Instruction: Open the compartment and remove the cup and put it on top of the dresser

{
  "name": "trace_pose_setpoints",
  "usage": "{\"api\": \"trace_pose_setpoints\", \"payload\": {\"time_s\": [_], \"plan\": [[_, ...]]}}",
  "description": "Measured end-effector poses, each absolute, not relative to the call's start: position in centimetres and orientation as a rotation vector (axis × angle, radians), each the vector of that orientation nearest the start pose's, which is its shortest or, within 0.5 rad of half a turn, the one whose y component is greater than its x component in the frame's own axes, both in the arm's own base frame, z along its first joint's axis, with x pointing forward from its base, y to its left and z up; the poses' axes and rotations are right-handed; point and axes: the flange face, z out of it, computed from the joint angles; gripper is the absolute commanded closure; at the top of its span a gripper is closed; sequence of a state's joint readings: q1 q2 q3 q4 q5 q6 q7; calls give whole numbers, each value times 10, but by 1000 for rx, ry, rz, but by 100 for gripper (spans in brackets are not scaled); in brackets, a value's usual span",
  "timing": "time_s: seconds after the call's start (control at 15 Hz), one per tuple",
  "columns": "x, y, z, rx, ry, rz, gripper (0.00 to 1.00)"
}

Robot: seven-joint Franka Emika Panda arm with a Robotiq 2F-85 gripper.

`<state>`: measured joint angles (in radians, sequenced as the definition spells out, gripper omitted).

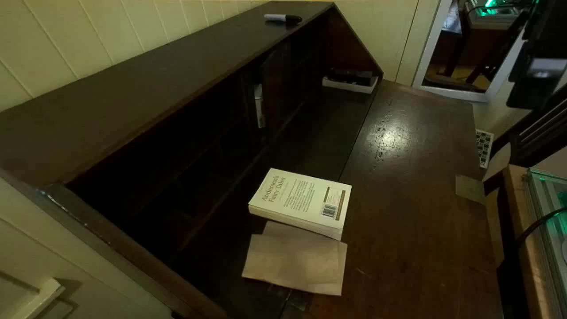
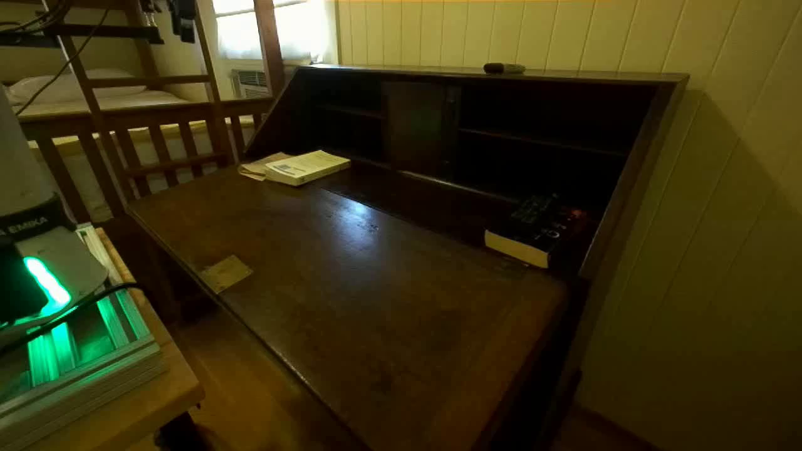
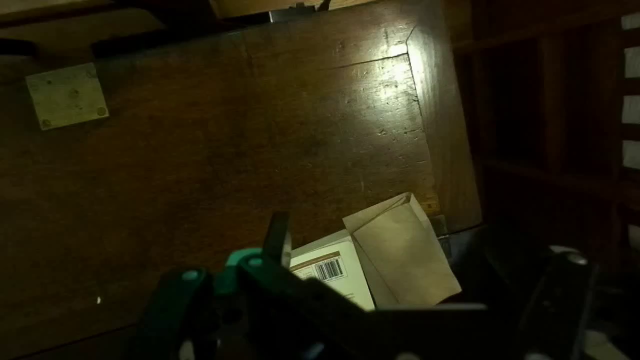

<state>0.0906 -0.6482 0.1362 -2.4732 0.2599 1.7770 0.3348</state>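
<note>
At upper centre, the pale cup [image 1: 259, 106] is peeking out, probably light, stiff, best pinched mid-wall; the claw [image 3: 425, 240] is gaping, empty.

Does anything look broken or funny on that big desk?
Yes, a patch of wood on the dresser looks scuffed and dark-specked where it shines. The compartment door seems ajar too, since the pale cup shows beside it. I see nothing spilled.
</note>
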Motion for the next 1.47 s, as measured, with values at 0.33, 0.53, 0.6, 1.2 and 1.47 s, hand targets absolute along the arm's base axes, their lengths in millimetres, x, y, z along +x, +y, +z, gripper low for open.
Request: {"api": "trace_pose_setpoints", "payload": {"time_s": [0.33,0.53,0.6,1.2,1.47], "plan": [[337,105,506,-2972,294,139,0],[337,105,506,-2972,294,139,0],[337,105,506,-2972,294,139,0],[361,61,512,-2999,486,-57,0],[384,46,505,-3067,460,-188,0]]}}
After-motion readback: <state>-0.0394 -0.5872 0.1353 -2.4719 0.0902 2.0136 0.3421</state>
